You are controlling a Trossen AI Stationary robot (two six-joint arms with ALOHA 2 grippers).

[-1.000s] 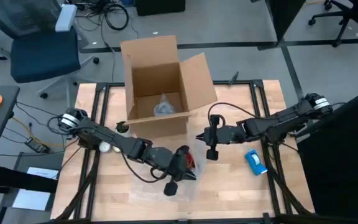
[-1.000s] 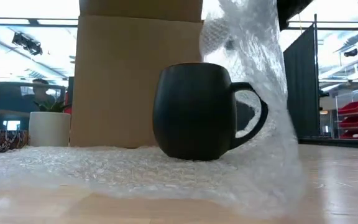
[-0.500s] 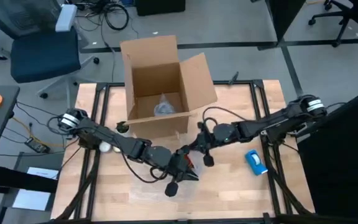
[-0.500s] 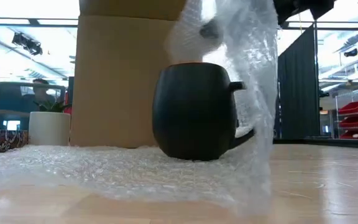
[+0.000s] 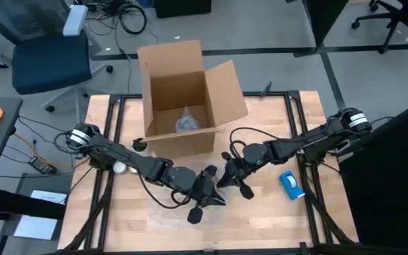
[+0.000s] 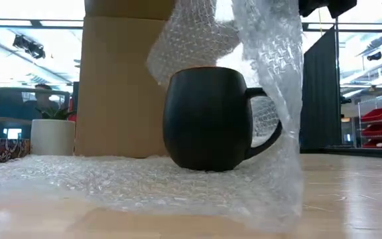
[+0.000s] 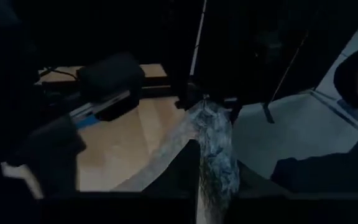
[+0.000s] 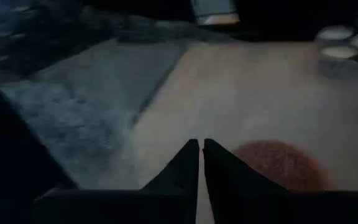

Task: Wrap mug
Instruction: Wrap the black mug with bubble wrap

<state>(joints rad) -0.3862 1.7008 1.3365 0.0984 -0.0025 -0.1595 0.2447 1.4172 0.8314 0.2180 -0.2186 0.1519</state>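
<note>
The mug (image 6: 207,118) stood upright at the centre of the low view, dark outside, its handle (image 6: 268,126) turned to the frame's right. It sat on a sheet of bubble wrap (image 6: 111,179) spread across the wooden table (image 5: 275,219), just in front of an open cardboard box (image 5: 184,95). One edge of the wrap was lifted over the mug's rim and hung down the right side, draped over the handle.

In the high view my left gripper (image 5: 207,190) was low at the middle of the frame, directly over the mug, which it hid from above; I could not tell whether its fingers were parted or closed. My right gripper (image 5: 227,176) was just beside it on its right, nearly touching. In the right wrist view its fingers (image 8: 188,163) were pressed together, with only a hairline gap between the tips.

A blue tape dispenser (image 5: 291,184) lay on the table at the right, well apart from the mug.
</note>
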